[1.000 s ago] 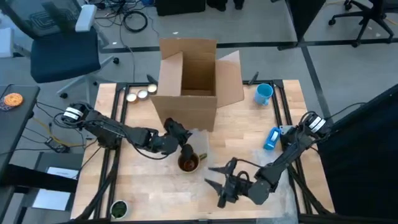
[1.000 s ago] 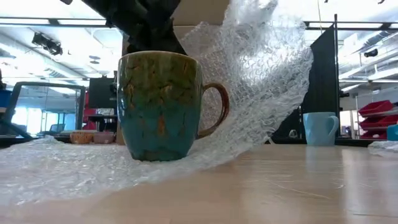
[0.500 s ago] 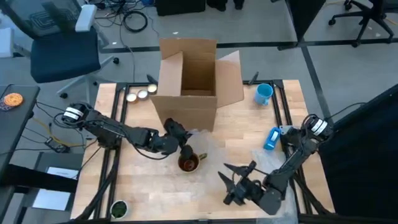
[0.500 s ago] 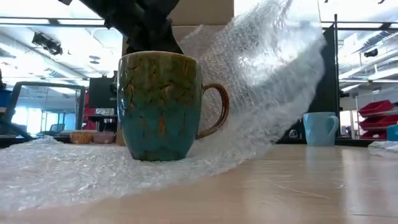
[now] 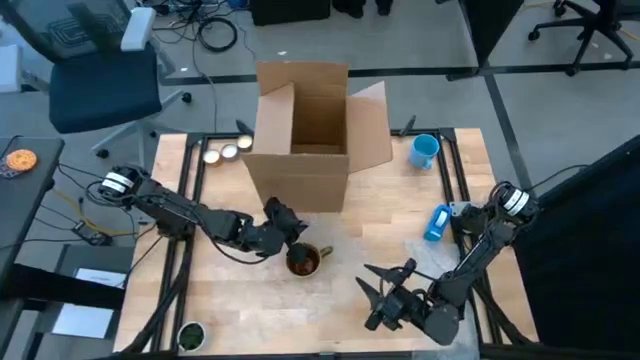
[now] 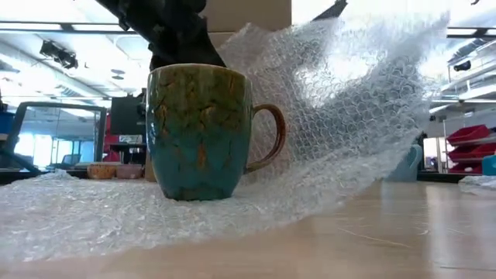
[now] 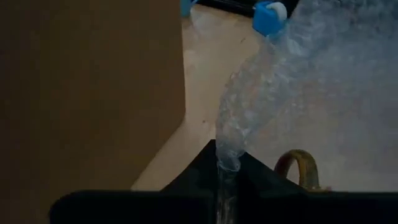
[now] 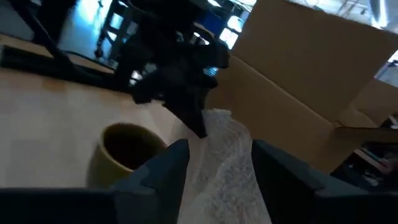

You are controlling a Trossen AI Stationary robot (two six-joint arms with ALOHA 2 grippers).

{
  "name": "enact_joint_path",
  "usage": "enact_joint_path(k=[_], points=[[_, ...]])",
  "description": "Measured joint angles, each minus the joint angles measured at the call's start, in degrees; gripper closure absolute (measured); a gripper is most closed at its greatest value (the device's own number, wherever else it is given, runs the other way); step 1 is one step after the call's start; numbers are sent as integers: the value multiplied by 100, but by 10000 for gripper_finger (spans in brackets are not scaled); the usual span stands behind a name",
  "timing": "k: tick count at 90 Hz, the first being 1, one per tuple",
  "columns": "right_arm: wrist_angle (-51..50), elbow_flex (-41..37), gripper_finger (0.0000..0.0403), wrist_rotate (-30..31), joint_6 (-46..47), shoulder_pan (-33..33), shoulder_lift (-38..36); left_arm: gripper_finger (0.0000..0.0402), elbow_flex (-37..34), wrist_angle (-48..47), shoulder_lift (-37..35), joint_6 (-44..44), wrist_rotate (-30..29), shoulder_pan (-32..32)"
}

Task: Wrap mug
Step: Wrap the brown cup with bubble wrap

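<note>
Now the left gripper (image 5: pixel 290 228), clamped on the clear bubble wrap (image 6: pixel 341 116), has kept it at about the same height beside the teal-and-brown glazed mug (image 6: pixel 203 132); the right gripper (image 5: pixel 385 295), spread empty, has retreated right.

Overhead camera looks down at an angle on the whole table; the low one sits level, close to the green-and-teal glazed mug (image 6: pixel 200 132) — shared by all four views.

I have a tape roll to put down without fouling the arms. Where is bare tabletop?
Bare wood lies between the cardboard box and the light blue mug. The near left part of the table is mostly free too, apart from a small round dish at its edge. The middle is crowded: left hand, green mug, bubble wrap, and right hand.
</note>
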Motion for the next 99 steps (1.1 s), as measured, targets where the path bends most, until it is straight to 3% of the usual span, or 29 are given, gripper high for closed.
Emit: enact_joint_path(k=[21, 35, 59, 75, 82, 99], points=[[177, 18, 245, -7, -241, -333, -158, 401, 0, -168, 0, 99, 111, -280], [262, 19, 245, -2, -1021, -500, -614, 401, 0, 49, -2, 141, 147, -427], [295, 22, 245, 2, -1396, -526, -1627, 401, 0, 329, -7, 431, 151, -509], [289, 24, 245, -24, -1353, -553, -1862, 401, 0, 495, -9, 501, 154, -510], [285, 24, 245, -348, -1010, -545, -1784, 401, 0, 572, -11, 620, 186, -534], [-179, 24, 245, -1921, 150, -539, -1400, 401, 0, 652, -11, 860, 194, -571]])
